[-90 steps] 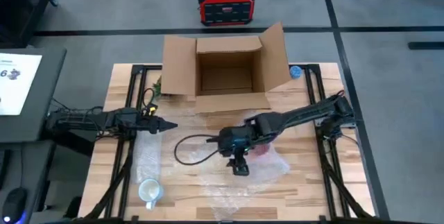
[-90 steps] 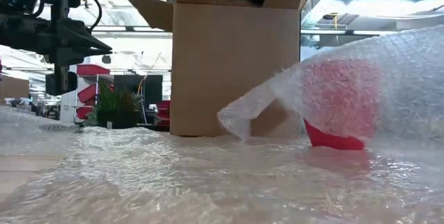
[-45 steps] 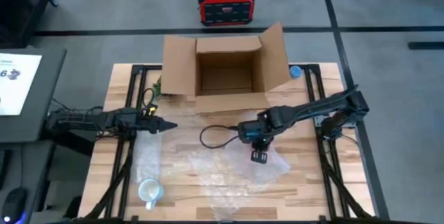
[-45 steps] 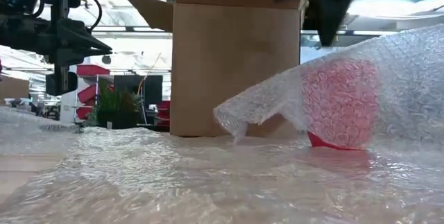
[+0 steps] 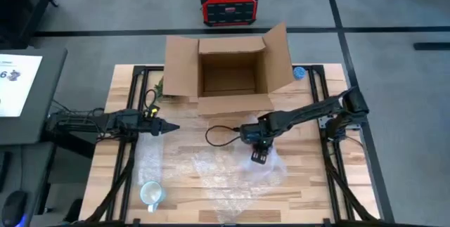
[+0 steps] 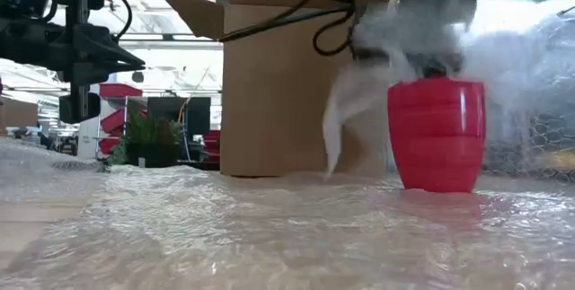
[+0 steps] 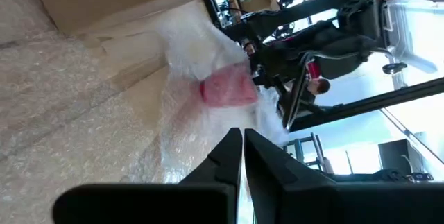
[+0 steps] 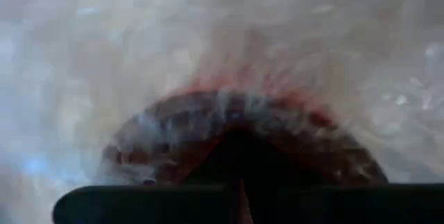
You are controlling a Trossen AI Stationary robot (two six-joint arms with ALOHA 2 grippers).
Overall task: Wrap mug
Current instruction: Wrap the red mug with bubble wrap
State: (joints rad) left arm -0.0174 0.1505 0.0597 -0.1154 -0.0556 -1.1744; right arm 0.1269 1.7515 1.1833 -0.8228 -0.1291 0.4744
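Observation:
A red mug [image 6: 436, 137] stands upright on a sheet of bubble wrap [image 5: 211, 178] near the table's middle. In the high view my right gripper [image 5: 259, 158] covers it. That gripper [image 8: 239, 182] points down over the mug's mouth [image 8: 236, 120], shut, with wrap bunched around it. A flap of wrap [image 6: 346, 110] hangs beside the mug, whose near side is bare. My left gripper [image 5: 172, 127] hovers shut above the table's left part, touching nothing. My right gripper comes from above, pointing down, and has the bubble wrap [image 6: 386, 34] gathered at its shut fingers just over the mug's rim. Blur and the wrap itself hide the exact place of contact. The wrap hangs slack from there down the mug's side onto the sheet.
An open cardboard box [image 5: 228, 76] stands at the table's far edge, right behind the mug. A pale mug [image 5: 151, 193] sits at the near left beside a strip of wrap [image 5: 149, 160]. A black cable [image 5: 221, 134] loops by the right arm.
My right gripper has gone toward the table's right and far edges, then settled over the mug. The mug, under the wrap before, still stands upright. The wrap that lay over its near side has been drawn up, leaving that side bare.

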